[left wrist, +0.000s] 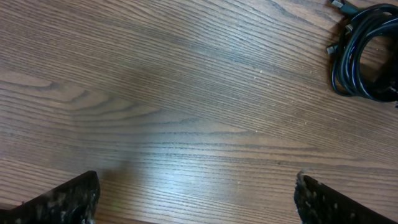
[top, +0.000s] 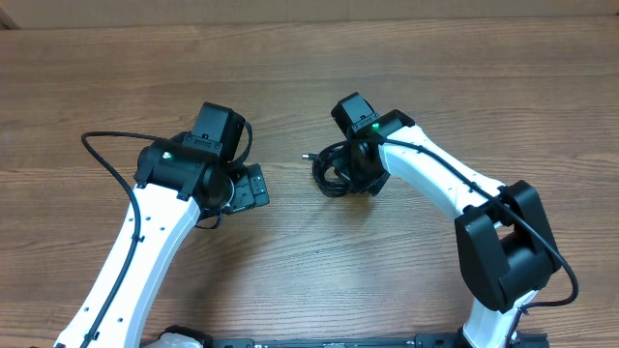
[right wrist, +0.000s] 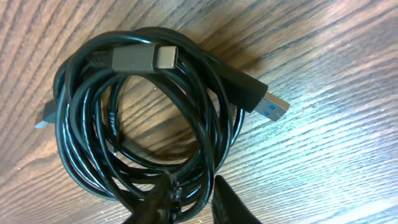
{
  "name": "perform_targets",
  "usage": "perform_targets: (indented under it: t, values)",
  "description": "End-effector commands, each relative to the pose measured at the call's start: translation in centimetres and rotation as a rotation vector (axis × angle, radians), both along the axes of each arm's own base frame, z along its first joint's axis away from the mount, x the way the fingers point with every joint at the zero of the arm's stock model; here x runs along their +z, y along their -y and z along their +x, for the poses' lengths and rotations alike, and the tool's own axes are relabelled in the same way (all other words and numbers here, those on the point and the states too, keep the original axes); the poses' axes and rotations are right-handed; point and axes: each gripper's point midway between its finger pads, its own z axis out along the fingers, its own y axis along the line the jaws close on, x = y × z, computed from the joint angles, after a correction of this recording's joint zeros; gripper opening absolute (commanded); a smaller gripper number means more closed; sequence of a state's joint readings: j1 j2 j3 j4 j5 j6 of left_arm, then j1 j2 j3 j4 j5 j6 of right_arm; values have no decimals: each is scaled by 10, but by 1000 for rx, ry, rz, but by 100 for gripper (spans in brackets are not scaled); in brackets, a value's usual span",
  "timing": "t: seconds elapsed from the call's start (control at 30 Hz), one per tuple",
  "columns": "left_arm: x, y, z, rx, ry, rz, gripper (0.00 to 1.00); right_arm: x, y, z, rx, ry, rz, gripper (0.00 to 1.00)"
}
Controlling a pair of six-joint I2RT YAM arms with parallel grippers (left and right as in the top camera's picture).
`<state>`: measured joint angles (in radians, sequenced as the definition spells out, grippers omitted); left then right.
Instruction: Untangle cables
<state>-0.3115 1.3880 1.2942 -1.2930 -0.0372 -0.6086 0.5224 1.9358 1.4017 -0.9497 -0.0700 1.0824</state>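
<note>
**A:** How far along is the untangling?

**B:** Hardly begun, I'd judge. On the table (top: 309, 58) the cable bundle (right wrist: 78, 155) is one tight coil. Its loops lie over one another and no strand is drawn free, so all the separating is left to do.

**A:** And the arms?

**B:** The right pincer (right wrist: 196, 200) sits at the near rim of the coil. Its fingers are drawn close just over several strands but still a little open, so it isn't clamped on the bundle. The left pincer (left wrist: 196, 186) is spread wide and holds nothing, with only bare wood between its fingers. From there the bundle lies well apart, ahead and to the right.

**A:** Which way does the coil lie?

**B:** It lies flat, a rough oval reaching away from the right pincer's fingertips. The blue-tipped plug (right wrist: 256, 98) juts out to the right of that pincer, its length slanting and its metal end pointing outward. The grey plug (right wrist: 144, 59) lies across the far rim, its tip also pointing right. A small third end (right wrist: 43, 118) pokes out on the left.
</note>
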Motion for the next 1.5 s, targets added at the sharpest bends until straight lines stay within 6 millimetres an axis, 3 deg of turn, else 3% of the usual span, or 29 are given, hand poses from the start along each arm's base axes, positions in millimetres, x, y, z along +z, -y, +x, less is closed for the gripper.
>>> perform_targets:
  t: [0.0, 0.57, 0.9, 1.47]
  values:
    - [-3, -1, -2, 22, -9, -6, 100, 10, 1, 9, 9, 37, -1, 16]
    - [-3, -1, -3, 22, -14, -5, 100, 6, -3, 2, 26, 30, -18, 21]
    - [-3, 0, -5, 21, -22, -9, 99, 3, 1, 7, 17, 59, -42, 20]
    - [-3, 0, -4, 21, -20, -10, 100, 0, 2, -1, 28, 36, -60, 20]
